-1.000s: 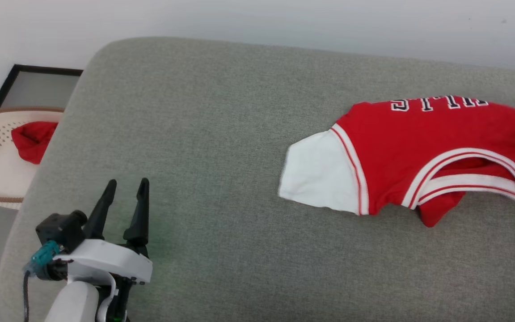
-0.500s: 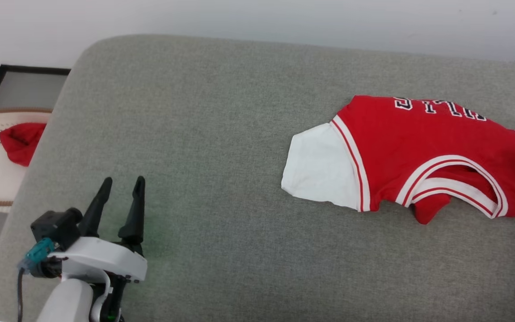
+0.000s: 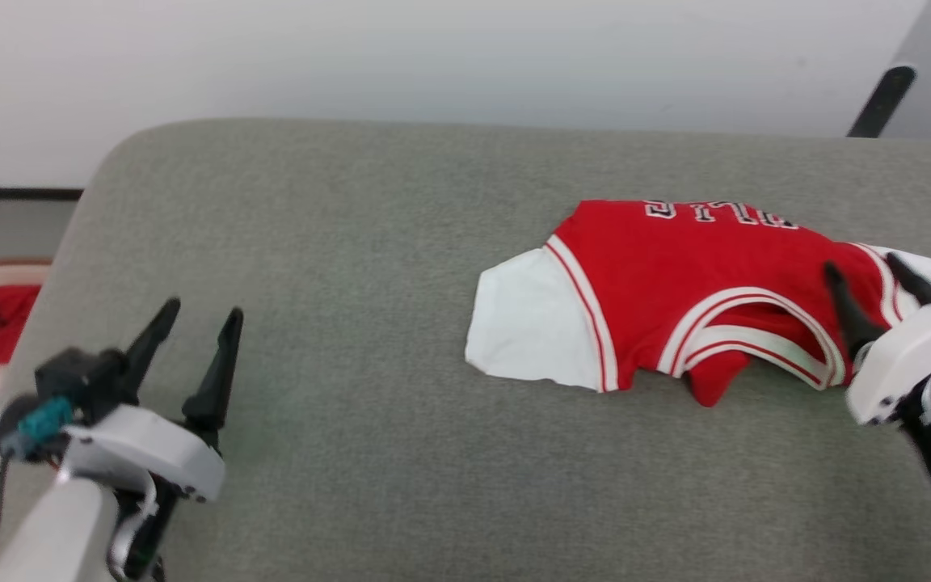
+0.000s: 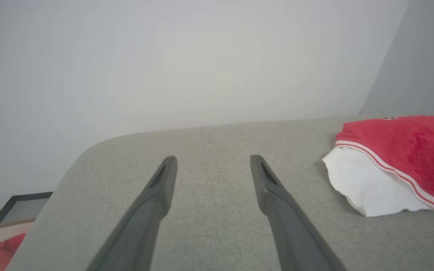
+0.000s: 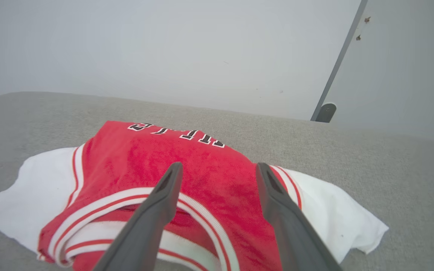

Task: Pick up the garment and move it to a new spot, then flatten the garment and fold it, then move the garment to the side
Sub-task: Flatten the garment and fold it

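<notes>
Head view showed the garment (image 3: 676, 275) lying rumpled on the right half of the grey cushion (image 3: 336, 242), lettering toward the far edge and a white side panel sticking out at each end. The right gripper (image 3: 862, 268) hovered at its right end, jaws spread wide and gripping nothing. In the right wrist view the fingers (image 5: 153, 222) straddled the striped neckline trim. The left gripper (image 3: 201, 315) sat well apart on the bare left side, jaws likewise open and empty.

The move to a new spot looked done, so flattening seemed the step in hand. To do it well, each gripper would best pinch one white panel at its outer edge and draw the ends apart evenly and low to the cushion. Catching the doubled layers at the neckline would probably lock the bunching in.
</notes>
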Motion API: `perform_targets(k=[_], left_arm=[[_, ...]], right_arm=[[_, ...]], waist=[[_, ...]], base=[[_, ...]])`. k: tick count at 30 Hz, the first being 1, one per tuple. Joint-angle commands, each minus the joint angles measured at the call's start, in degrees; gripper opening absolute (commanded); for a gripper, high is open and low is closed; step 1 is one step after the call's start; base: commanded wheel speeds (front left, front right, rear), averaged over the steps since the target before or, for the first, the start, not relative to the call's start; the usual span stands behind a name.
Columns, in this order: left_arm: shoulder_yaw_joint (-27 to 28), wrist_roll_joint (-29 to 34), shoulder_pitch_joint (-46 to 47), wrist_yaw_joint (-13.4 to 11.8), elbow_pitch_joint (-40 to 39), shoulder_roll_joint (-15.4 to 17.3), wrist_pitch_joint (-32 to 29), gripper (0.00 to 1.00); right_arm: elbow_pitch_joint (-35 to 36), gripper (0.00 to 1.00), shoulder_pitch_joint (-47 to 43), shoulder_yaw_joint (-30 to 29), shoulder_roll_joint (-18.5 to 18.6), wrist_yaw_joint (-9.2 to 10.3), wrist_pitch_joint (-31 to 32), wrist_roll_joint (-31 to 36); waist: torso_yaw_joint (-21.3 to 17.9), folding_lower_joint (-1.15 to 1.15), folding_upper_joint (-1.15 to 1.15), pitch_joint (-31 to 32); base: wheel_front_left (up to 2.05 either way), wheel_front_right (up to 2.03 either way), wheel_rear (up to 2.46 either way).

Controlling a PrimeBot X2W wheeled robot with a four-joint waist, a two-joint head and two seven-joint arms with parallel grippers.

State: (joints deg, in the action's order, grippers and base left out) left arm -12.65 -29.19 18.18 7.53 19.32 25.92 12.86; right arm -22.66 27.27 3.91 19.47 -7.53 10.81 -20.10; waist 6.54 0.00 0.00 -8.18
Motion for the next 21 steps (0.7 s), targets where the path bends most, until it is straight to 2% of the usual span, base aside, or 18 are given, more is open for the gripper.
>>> perform_targets(k=[1, 6, 11, 17, 21], left_arm=[[-1.1, -0.4, 1.2, -0.1, -0.8, 1.4, -0.7, 1.0], [-8.7, -1.7, 7.0, -0.1, -4.8, 8.4, -5.9, 1.0], [-20.1, -6.6, 15.2, -0.1, -8.6, 13.9, -12.6, 1.0], [-37.0, -14.5, 24.8, -0.1, -10.2, 17.0, -20.2, 1.0], [-48.7, -18.0, 31.2, -0.1, -9.3, 17.7, -23.6, 1.0]], right_arm=[[1.9, 1.0, -2.3, 0.6, -0.8, 0.08, -0.9, -0.9], [9.9, 1.0, -8.8, 1.8, -3.9, 0.08, -2.7, -2.3], [15.5, 1.0, -14.3, 1.7, -6.6, 0.08, -3.0, -1.8], [20.6, 1.0, -18.4, -0.9, -9.7, 0.08, -2.9, -1.4], [22.6, 1.0, -19.0, -1.8, -10.7, 0.08, -2.5, -0.3]], waist=[[-2.1, 0.0, 0.0, 1.5], [-4.7, 0.0, 0.0, 2.3], [-7.6, 0.0, 0.0, 2.3], [-11.6, 0.0, 0.0, 0.7], [-13.7, 0.0, 0.0, -1.2]], base=[[0.0, 0.0, 0.0], [0.0, 0.0, 0.0], [0.0, 0.0, 0.0], [0.0, 0.0, 0.0], [0.0, 0.0, 0.0]])
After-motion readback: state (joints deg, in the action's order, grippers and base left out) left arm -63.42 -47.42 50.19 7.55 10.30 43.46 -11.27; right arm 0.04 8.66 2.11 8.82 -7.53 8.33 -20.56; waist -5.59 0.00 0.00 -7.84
